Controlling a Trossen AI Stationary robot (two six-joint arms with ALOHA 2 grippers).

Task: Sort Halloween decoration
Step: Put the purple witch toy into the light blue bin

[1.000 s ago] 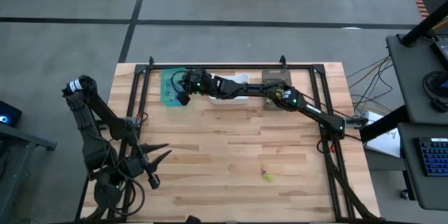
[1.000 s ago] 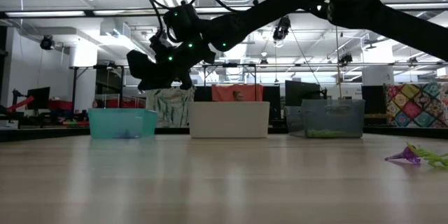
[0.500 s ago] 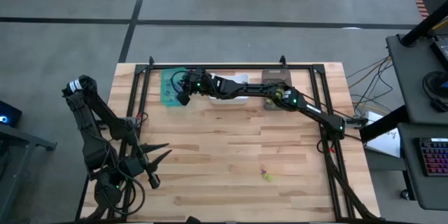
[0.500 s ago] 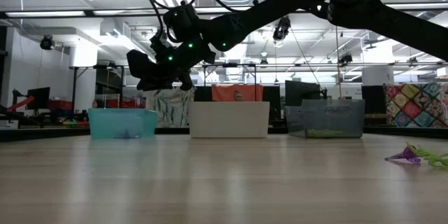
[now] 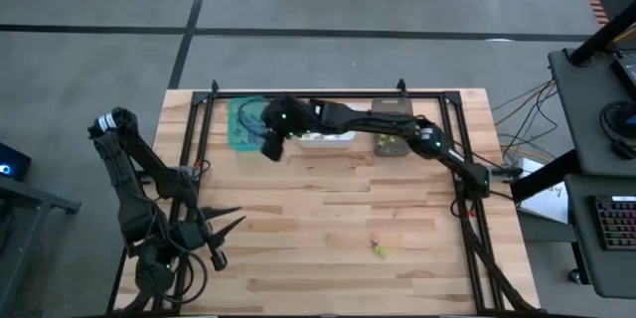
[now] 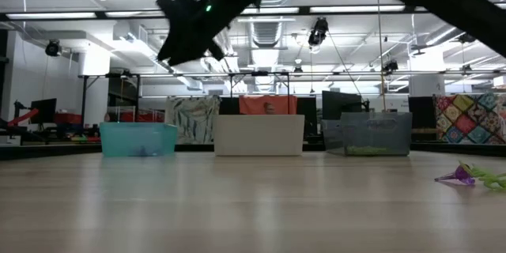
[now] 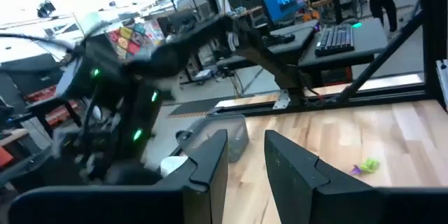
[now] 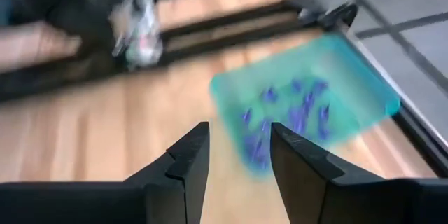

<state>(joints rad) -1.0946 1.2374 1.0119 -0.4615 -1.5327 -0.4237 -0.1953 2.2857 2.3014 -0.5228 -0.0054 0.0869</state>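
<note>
My right gripper (image 8: 238,155) is open and holds nothing. It hangs high above the table beside the near right corner of the teal bin (image 5: 244,122), showing in the high view as my right gripper (image 5: 270,146) and at the top of the low view as my right gripper (image 6: 188,30). Several purple Halloween decoration pieces (image 8: 290,115) lie inside the teal bin (image 8: 308,105). A purple and a lime-green piece (image 5: 378,249) lie on the table toward its near right, seen low as the same pieces (image 6: 471,176). My left gripper (image 5: 227,221) waits open at the near left.
A white bin (image 5: 329,135) and a dark brown bin (image 5: 391,127) stand in a row to the right of the teal one along the far edge. A black frame (image 5: 204,119) runs around the tabletop. Bare wood lies between the bins and the loose pieces.
My right gripper has risen well above the teal bin and drawn back a little toward the table's near edge and right, its arm lifting with it. The left arm has kept still.
</note>
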